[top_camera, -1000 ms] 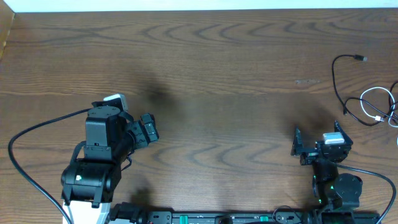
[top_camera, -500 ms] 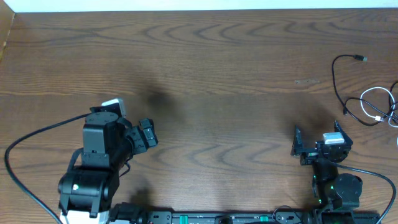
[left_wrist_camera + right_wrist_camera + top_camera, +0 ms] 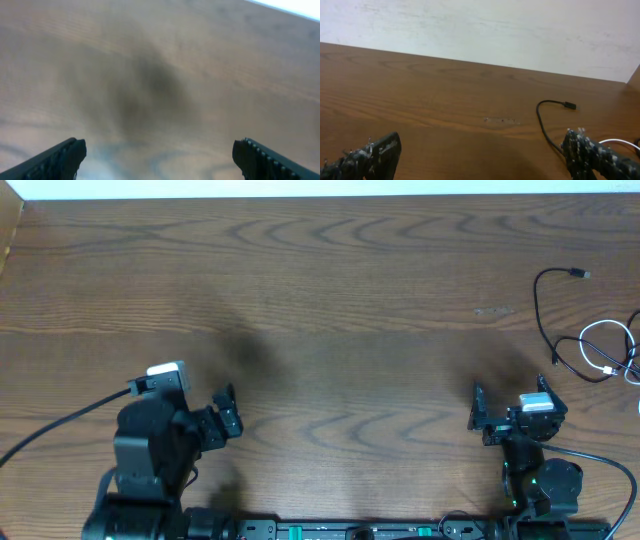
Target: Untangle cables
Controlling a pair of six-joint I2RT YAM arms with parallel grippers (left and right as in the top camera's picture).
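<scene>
Over the last second the left arm (image 3: 150,445) has drawn back toward the near edge of the table (image 3: 350,300), sliding down and a little to its own left, away from the open middle of the wood. The left jaws are spread wide with nothing between them; the left wrist view, blurred by the motion, shows only bare wood grain and a soft shadow ahead of the two tips.

The right arm (image 3: 528,420) has not moved in that time. The right jaws are also apart and empty, held well above the table near the front edge and facing the far side.

The cables have not shifted either. The black cable (image 3: 538,310) lies at the far right of the table, its plug end pointing right and its line curving down toward the white cable (image 3: 606,366), which is looped in a small heap against the right edge. The two meet there (just how they cross is too small to read from overhead). In the right wrist view the black cable (image 3: 540,120) runs down past the right fingertip, and a sliver of the white cable (image 3: 620,141) shows beyond it.

Nothing has touched the cords, so the untangling appears not yet begun. The left arm's retreat takes it farther from them, which suggests the right arm, much nearer, is better placed to reach first.
</scene>
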